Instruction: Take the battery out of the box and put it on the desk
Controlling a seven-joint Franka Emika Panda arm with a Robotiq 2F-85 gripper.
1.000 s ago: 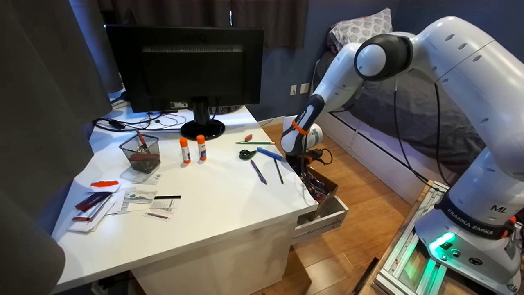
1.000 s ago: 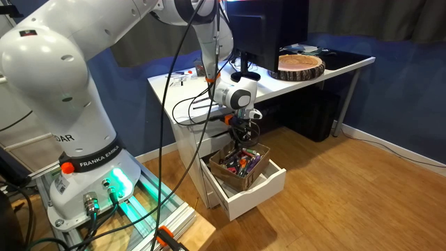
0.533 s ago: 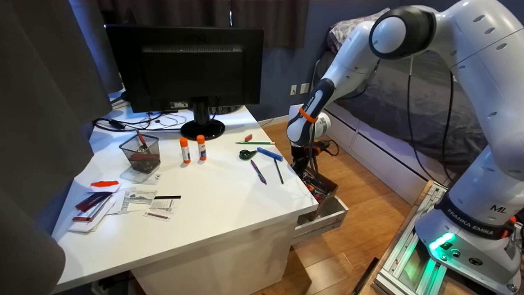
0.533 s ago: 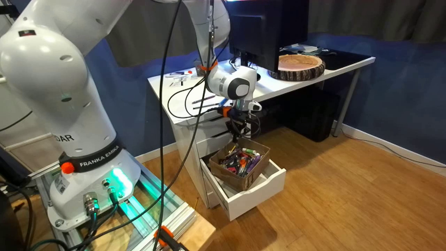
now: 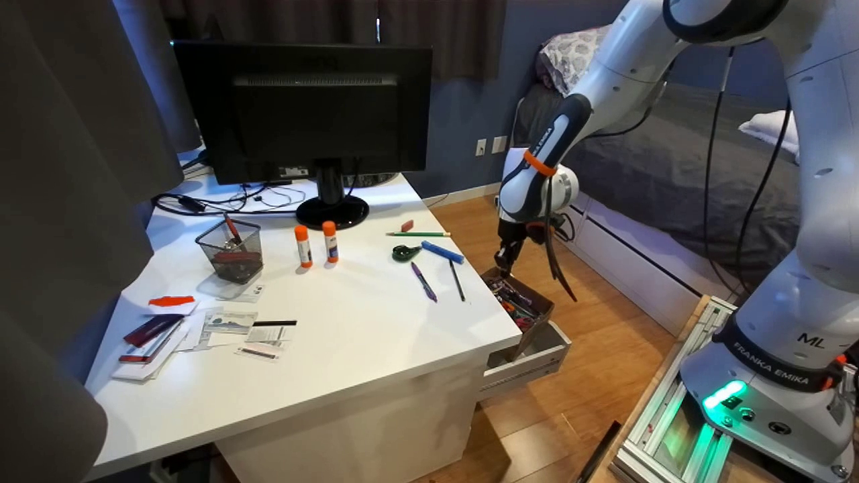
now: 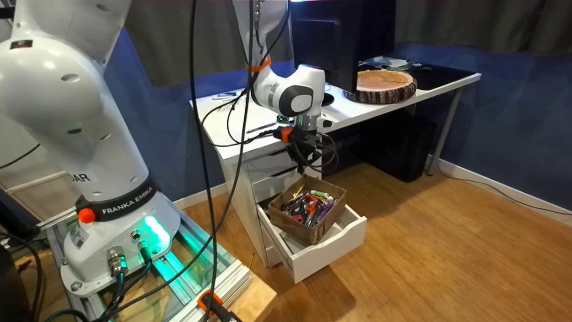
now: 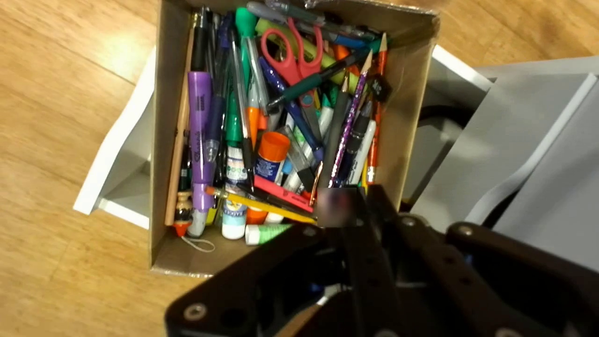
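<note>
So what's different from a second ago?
The pincer rose up out of the box. I can't tell whether it holds anything: that spot is blurred in the wrist view. The box, drawer and desk stayed put.

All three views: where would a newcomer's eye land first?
Likely the white jointed robot arm, base glowing green, at left in an exterior view. Then the brown cardboard box of colourful pens in the open white drawer. Then the wide black monitor on the white rectangular desk.

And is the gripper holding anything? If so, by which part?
Whether it holds anything, and by which part, cannot be told: in the wrist view, blur partly masks the tip of the Robotiq gripper, and neither exterior view settles it.
</note>
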